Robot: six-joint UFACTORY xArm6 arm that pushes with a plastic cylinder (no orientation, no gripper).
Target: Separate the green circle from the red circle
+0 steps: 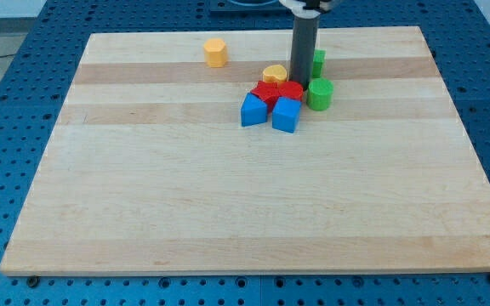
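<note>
The rod's tip [301, 82] rests behind the red circular block [291, 91], the green cylindrical block [320, 93] just right; it grips nothing.

green circle [320, 93] upright, just right of red circle [291, 91], near the board's top

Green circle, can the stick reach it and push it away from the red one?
Probably yes. My tip sits just behind the red circle, with the green circle right beside it toward the view's right. The board on the green circle's right looks free.
</note>
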